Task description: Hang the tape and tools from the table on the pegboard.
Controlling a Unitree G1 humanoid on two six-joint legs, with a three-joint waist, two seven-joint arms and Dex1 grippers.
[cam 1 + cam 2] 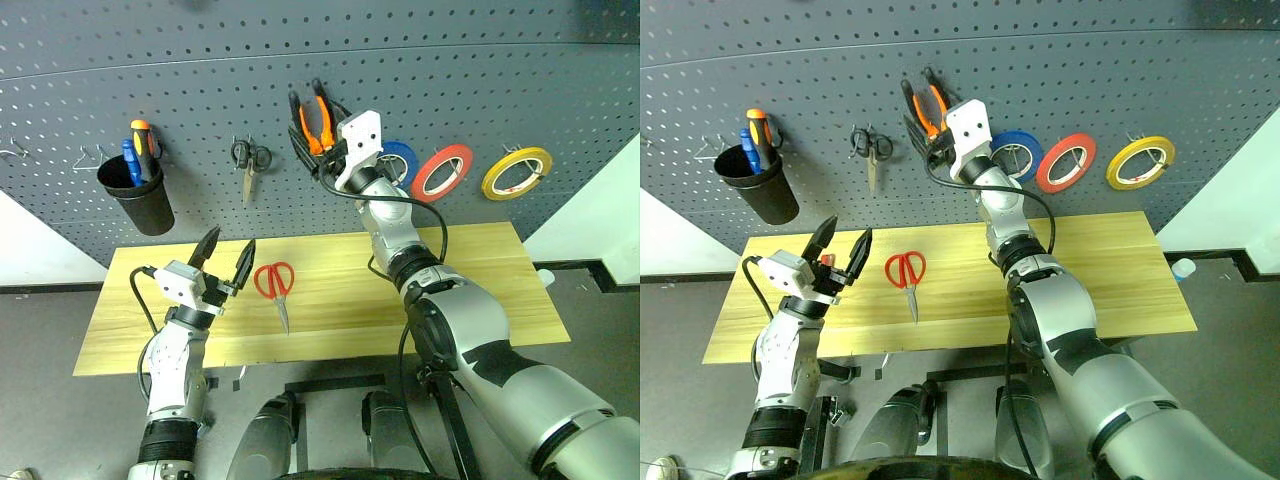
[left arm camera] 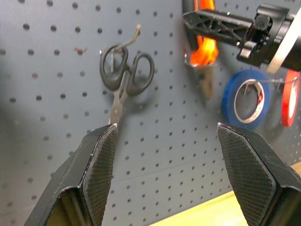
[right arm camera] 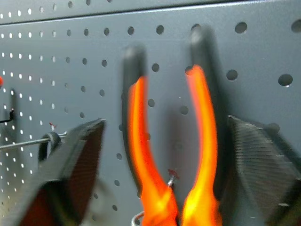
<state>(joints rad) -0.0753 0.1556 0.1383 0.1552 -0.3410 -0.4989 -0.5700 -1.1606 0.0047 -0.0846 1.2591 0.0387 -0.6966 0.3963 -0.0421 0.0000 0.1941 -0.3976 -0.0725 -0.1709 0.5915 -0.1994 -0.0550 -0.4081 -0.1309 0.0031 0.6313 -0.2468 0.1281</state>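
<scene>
Hovering nearest over the light yellow wooden table (image 1: 480,290), the left gripper (image 1: 226,256) is standing open and empty. Right of it, red-handled steel scissors (image 1: 277,290) are lying flat: light, stiff, likely best pinched at the handle loops. Far off, the right gripper (image 1: 318,150) is spreading wide around orange-and-black pliers (image 1: 316,122) hanging on the dark grey perforated pegboard (image 1: 200,80), gripping nothing.

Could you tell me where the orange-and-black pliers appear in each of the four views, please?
Left eye view: pliers on the pegboard, upper centre, at the right gripper.
Right eye view: pliers, upper centre-left.
Left wrist view: orange handles, top right.
Right wrist view: centre.
Shared landmark: blue tape roll, beside the pliers.
</scene>
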